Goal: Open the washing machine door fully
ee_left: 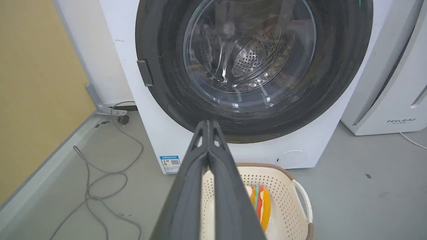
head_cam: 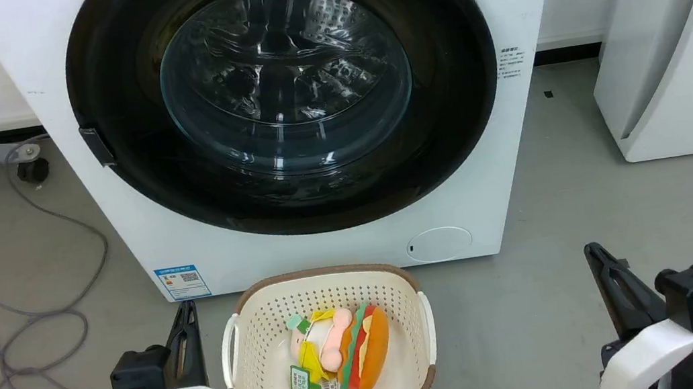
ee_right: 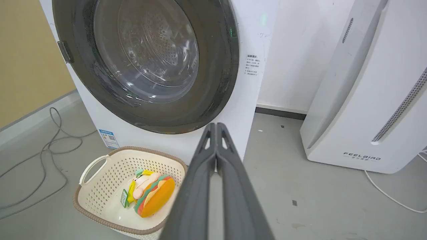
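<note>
While the door (head_cam: 285, 94) sits flush, basket (head_cam: 320, 273) stands near.

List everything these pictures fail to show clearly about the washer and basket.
1. Head view: top of the washing machine door cut off by the upper edge.
2. Head view: print on the blue label too small to read.
3. Left wrist view: much of the basket hidden behind the jaws of the left gripper.
4. All views: the drum interior obscured by reflections on the door glass.

One washing machine (head_cam: 301, 255), one basket (head_cam: 320, 273), one hot dog toy (head_cam: 368, 351), one white appliance (head_cam: 675, 73), two end effectors (head_cam: 186, 308) (head_cam: 591, 249).
</note>
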`<state>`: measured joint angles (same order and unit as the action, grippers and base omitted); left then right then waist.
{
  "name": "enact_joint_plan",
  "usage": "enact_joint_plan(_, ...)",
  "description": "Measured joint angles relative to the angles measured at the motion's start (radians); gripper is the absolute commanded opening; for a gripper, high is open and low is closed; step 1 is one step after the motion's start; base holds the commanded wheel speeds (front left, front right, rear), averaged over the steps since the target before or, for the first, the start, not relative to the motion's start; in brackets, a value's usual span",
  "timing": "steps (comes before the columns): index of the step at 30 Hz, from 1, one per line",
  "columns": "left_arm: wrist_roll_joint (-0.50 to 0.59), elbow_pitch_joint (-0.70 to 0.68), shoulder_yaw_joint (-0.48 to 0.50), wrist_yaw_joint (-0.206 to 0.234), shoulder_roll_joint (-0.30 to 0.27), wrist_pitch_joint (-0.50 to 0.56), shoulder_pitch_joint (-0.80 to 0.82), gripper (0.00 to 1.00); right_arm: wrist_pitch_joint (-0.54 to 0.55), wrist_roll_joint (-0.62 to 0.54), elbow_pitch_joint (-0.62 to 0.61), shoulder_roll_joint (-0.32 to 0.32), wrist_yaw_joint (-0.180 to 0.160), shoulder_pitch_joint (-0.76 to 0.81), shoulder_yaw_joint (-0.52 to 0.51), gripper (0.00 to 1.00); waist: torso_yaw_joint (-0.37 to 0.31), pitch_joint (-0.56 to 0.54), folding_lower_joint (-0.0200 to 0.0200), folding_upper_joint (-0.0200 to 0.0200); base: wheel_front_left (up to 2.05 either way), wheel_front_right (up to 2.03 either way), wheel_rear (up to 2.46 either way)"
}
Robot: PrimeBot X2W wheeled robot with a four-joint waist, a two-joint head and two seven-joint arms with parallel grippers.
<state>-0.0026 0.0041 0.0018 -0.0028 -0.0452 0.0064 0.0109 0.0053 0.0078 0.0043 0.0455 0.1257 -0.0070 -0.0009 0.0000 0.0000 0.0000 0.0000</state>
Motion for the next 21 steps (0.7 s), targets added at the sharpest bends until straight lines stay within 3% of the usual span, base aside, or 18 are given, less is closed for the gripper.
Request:
enact_joint_plan(14,0.000,0.000,0.000,0.000,0.000,0.000,0.000,0.00,0.000,0.000,0.000,0.000,0.000,0.000,0.000,0.00,0.000,0.000,0.0000,0.0000,0.00,0.00,0.00)
enact_joint_plan(15,0.000,0.000,0.000,0.000,0.000,0.000,0.000,1.00,0.000,0.000,0.000,0.000,0.000,0.000,0.000,1.00,0.000,0.000,0.0000,0.0000,0.00,0.00,0.00)
enact_joint_plan(21,0.000,0.002,-0.001,0.000,0.002,0.002,0.000,1.00,0.001,0.001,0.002,0.000,-0.002,0.000,0.000,1.00,0.000,0.000,0.0000,0.0000,0.00,0.00,0.00)
